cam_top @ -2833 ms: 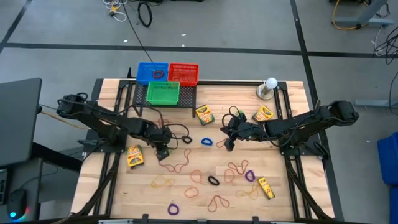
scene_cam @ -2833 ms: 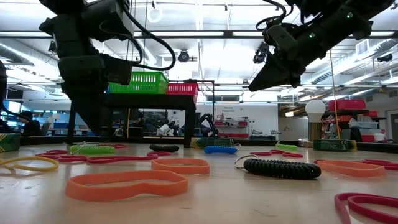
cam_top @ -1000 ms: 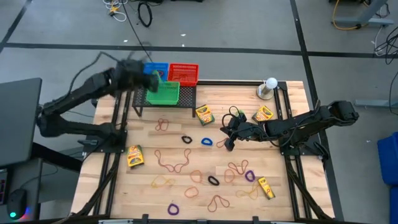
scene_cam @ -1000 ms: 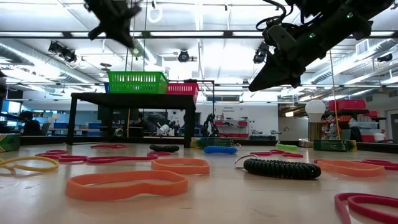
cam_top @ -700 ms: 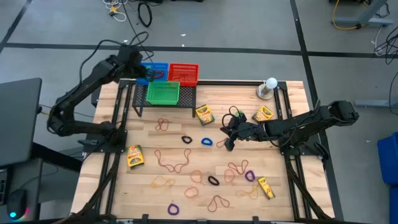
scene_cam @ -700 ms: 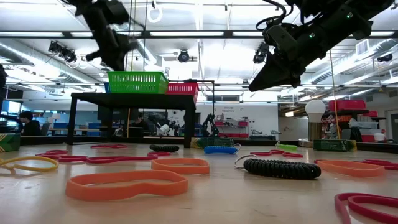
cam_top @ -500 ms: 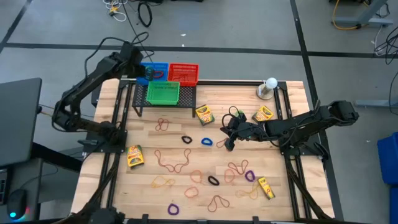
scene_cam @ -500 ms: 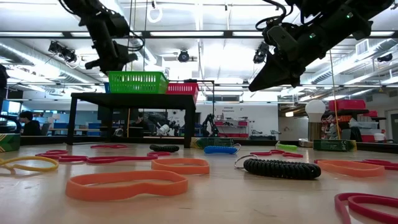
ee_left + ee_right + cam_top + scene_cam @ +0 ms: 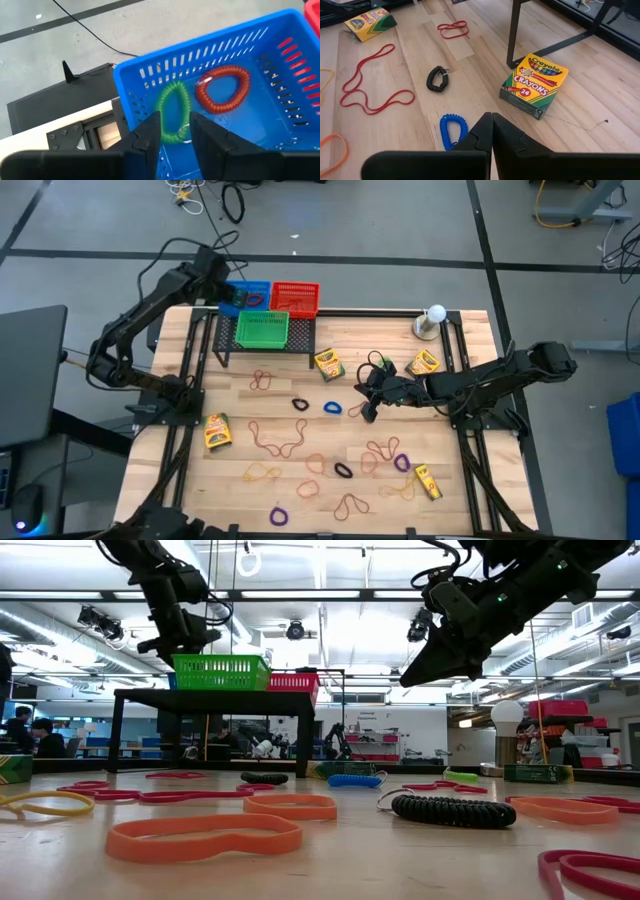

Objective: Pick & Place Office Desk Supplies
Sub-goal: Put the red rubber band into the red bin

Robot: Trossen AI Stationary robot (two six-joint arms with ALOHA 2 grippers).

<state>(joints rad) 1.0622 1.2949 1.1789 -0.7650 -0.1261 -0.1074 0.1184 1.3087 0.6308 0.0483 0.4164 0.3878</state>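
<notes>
Left gripper (image 9: 172,131) over blue basket (image 9: 280,60), jaws parted, nothing between them; just ahead of them lie two coils, one green coil (image 9: 171,111), one red coil (image 9: 223,88), long axes at an angle to each other; right gripper (image 9: 491,131) jaws clenched empty above counter (image 9: 630,85), blue coil (image 9: 451,129) beside, lengthwise toward them.

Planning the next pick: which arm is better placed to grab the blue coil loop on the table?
Right. The right gripper hovers beside the blue coil loop; the left gripper is far off, over the blue basket.

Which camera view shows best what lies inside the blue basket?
The left wrist view: it looks into the blue basket, showing a green coil and a red coil. The high view shows the basket small, contents unclear; the low view hides it behind the green basket.
</notes>
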